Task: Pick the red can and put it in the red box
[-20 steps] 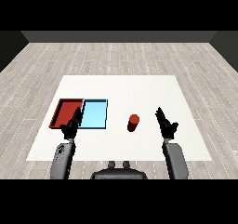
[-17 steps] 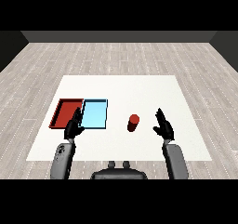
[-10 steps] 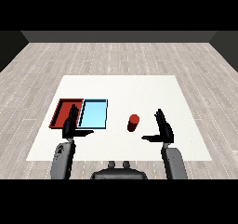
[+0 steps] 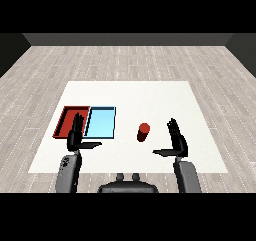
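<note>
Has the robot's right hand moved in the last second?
Yes. The right hand has turned its thumb toward the view's left, without closing on the upright red can, which stayed put.

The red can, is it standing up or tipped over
Upright. The can stands on end on the table, round top showing, right of the blue tray, untouched by either hand.

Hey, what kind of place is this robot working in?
Probably a bare test room set up for a sorting trial: a white table on grey plank flooring, dark walls behind, with only a red tray, a light blue tray and a red can.
</note>
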### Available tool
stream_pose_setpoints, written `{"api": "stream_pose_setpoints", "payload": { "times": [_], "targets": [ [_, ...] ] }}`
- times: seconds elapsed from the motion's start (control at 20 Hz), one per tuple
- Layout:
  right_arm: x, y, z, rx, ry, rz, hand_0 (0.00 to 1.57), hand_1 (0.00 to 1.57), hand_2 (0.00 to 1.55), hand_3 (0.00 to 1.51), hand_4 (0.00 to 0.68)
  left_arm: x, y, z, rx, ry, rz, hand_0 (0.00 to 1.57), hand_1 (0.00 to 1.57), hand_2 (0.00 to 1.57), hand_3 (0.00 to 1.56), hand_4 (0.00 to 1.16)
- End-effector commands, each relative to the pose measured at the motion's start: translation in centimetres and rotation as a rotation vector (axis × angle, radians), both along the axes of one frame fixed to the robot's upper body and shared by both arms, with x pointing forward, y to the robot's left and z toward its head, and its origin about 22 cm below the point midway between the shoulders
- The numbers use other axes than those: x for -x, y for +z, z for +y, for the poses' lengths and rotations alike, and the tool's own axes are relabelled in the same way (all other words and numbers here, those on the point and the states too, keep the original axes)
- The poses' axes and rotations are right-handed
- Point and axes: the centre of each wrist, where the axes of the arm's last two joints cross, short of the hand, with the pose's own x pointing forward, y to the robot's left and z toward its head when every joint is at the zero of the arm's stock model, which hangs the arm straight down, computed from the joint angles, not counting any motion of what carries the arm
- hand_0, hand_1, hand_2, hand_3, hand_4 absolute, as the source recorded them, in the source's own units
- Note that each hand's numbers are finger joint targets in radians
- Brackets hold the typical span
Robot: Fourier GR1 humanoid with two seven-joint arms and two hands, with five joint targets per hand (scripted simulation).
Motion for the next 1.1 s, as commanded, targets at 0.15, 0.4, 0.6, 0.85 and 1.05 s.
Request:
{"api": "stream_pose_setpoints", "payload": {
  "times": [0.15, 0.4, 0.6, 0.85, 1.05],
  "targets": [
    [0.5, -2.4, -0.7, -0.009, -0.010, -0.008, 0.00, 0.00, 0.00, 0.00, 0.000, 0.9, -0.2, 1.4, 0.021, 0.003, -0.026, 0.00, 0.00, 0.00, 0.00, 0.00],
    [-0.4, -1.1, -1.1, -0.025, -0.033, -0.004, 0.00, 0.00, 0.00, 0.00, 0.000, -0.7, -0.2, 0.9, -0.013, -0.001, -0.029, 0.00, 0.00, 0.00, 0.00, 0.00],
    [-3.0, -1.2, 0.1, -0.027, 0.000, -0.009, 0.00, 0.00, 0.00, 0.00, 0.000, 0.6, 1.6, 1.3, -0.012, 0.008, -0.037, 0.00, 0.00, 0.00, 0.00, 0.00],
    [-3.4, -4.8, 0.1, -0.059, 0.001, 0.027, 0.00, 0.00, 0.00, 0.00, 0.000, -0.1, 0.4, 1.0, 0.013, -0.010, -0.024, 0.00, 0.00, 0.00, 0.00, 0.00],
    [-4.2, -2.6, 0.8, -0.070, 0.004, 0.049, 0.00, 0.00, 0.00, 0.00, 0.000, 0.0, 0.0, -0.7, 0.013, -0.004, -0.005, 0.00, 0.00, 0.00, 0.00, 0.00]
  ]
}}
